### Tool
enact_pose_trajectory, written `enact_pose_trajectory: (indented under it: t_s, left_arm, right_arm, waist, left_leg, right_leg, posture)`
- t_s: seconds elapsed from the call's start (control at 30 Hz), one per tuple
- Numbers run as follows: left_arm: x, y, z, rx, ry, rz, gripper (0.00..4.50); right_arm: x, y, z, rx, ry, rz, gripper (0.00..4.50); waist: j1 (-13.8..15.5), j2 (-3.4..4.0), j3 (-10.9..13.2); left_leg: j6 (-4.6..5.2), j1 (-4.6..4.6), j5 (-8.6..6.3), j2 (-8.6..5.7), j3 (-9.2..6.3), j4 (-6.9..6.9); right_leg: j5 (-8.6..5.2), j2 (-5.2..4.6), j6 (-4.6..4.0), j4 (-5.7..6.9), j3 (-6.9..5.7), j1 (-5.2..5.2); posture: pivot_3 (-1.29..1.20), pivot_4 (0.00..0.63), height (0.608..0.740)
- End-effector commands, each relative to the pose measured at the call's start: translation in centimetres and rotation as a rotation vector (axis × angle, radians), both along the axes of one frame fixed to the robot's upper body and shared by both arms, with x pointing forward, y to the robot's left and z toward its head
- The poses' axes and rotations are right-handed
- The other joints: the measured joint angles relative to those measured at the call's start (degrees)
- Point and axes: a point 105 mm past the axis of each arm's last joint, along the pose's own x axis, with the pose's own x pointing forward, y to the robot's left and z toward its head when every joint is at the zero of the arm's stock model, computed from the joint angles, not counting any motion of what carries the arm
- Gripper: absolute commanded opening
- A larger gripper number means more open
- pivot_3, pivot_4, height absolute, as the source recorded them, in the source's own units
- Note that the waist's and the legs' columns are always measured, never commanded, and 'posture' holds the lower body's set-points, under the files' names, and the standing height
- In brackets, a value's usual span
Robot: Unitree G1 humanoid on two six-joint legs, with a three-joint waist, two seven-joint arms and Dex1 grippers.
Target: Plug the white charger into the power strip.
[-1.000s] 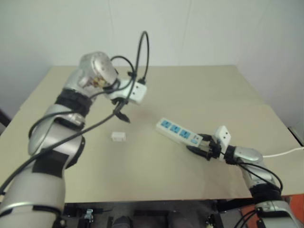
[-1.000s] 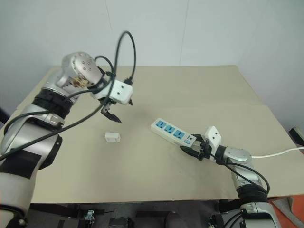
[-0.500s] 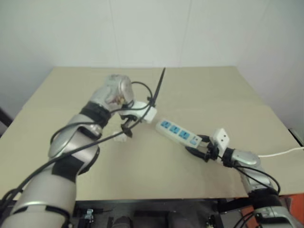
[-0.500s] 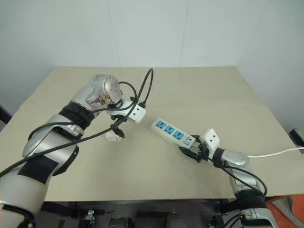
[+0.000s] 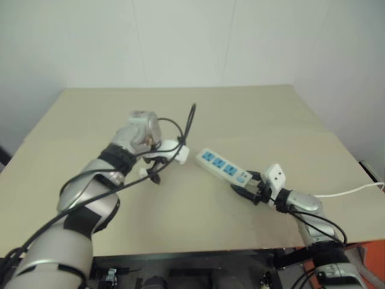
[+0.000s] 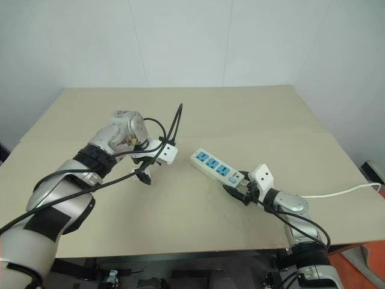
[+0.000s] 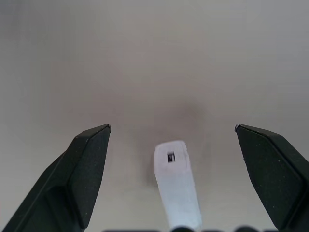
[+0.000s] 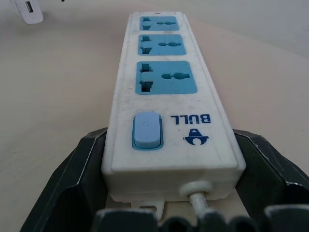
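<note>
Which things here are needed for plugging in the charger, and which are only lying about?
Needed for the job:
- white charger, on the table between the open left gripper fingers
- power strip, its switch end between the right gripper fingers
- the strip's thin white cable

Only lying about:
- nothing else; the things rest on the beige table

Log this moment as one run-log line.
left pincer: open, astride white charger, not gripping | right pincer: clasping switch end of power strip | charger: lying on table, unplugged
</note>
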Motion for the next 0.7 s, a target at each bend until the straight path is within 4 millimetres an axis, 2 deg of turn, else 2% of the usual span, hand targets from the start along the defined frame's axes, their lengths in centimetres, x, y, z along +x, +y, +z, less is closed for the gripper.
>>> enact_pose_trajectory:
  t_s: [0.03,0.37,0.7]
  left_arm:
    - [0.3,0.8,0.7,0.027,-0.028,0.007,4.50]
    - [0.4,2.3,-0.2,0.078,-0.032,0.036,4.50]
    - [0.4,2.3,-0.7,0.088,-0.009,0.015,4.50]
  right_arm:
    - [-0.6,0.9,-2.1,-0.034,0.065,0.025,3.40]
    - [-0.4,1.0,-2.1,-0.029,0.059,0.014,3.40]
    - [-0.3,1.2,-2.3,-0.019,0.063,0.006,3.40]
  waist:
    - [0.0,0.00,0.0]
    - [-0.3,-0.01,0.0]
    - [-0.4,-0.07,0.0]
  left_leg:
    - [0.00,0.00,0.00,0.00,0.00,0.00]
    - [0.00,0.05,0.00,0.02,0.00,-0.01]
    - [0.00,0.07,0.00,0.03,0.01,-0.01]
  right_leg:
    - [0.00,0.00,0.00,0.01,0.00,0.00]
    - [0.00,0.02,0.00,0.03,0.01,0.01]
    - [0.00,0.03,0.00,0.05,0.02,0.02]
  posture:
    - [0.00,0.150,0.740]
    - [0.00,0.150,0.740]
    - [0.00,0.150,0.740]
